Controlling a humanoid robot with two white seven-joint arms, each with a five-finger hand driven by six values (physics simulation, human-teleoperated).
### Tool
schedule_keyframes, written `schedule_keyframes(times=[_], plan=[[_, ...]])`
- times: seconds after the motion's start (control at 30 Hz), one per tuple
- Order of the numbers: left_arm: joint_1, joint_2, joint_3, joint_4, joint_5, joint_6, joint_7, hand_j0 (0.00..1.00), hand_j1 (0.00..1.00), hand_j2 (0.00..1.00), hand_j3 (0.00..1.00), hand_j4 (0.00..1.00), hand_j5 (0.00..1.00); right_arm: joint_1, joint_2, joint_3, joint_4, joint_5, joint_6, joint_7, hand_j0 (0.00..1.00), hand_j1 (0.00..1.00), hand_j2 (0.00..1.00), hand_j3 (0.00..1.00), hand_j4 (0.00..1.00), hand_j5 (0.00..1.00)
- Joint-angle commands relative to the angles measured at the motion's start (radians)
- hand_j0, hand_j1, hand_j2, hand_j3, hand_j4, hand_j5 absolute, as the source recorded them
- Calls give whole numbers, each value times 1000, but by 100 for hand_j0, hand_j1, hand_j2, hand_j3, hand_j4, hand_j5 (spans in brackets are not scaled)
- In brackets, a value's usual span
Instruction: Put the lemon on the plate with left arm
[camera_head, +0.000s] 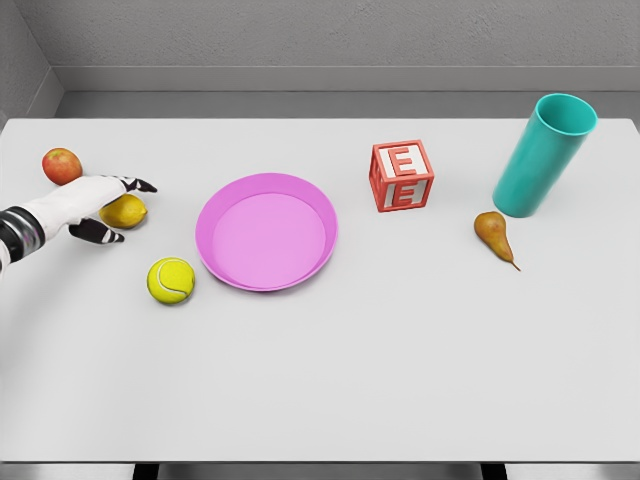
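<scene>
Left hand (92, 205) with fingers spread around the lemon (127, 211), not yet closed, pink plate (266, 231) nearby on the table (400, 350).

Matt pink plate (266, 231), fuzzy tennis ball (171, 280)

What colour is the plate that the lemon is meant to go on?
Pink, leaning to magenta: the plate shows plainly in the head view, with nothing on it.
</scene>
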Motion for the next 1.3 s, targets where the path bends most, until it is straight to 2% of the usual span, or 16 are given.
schedule_keyframes(times=[0.0,0.63,0.77,0.93,1.13,1.27], plan=[[0,0,-1,1,2,1,0,83,83,83,83,83,83,0,0,0,0,0,0,1,100,100,100,100,100,100],[-15,2,-6,16,1,-5,0,73,73,73,73,73,73,0,0,0,0,0,0,-1,100,100,100,100,100,100],[-23,0,-36,35,1,-5,0,71,71,71,71,71,71,0,0,0,0,0,0,1,100,100,100,100,100,100],[-25,0,-46,35,2,-6,0,69,69,69,69,69,69,0,0,0,0,0,0,-1,100,100,100,100,100,100],[-26,0,-44,24,6,-11,0,60,60,60,60,60,60,0,0,0,0,0,0,1,100,100,100,100,100,100],[-35,0,-44,18,10,-11,0,60,60,60,60,60,60,0,0,0,0,0,0,1,100,100,100,100,100,100]])
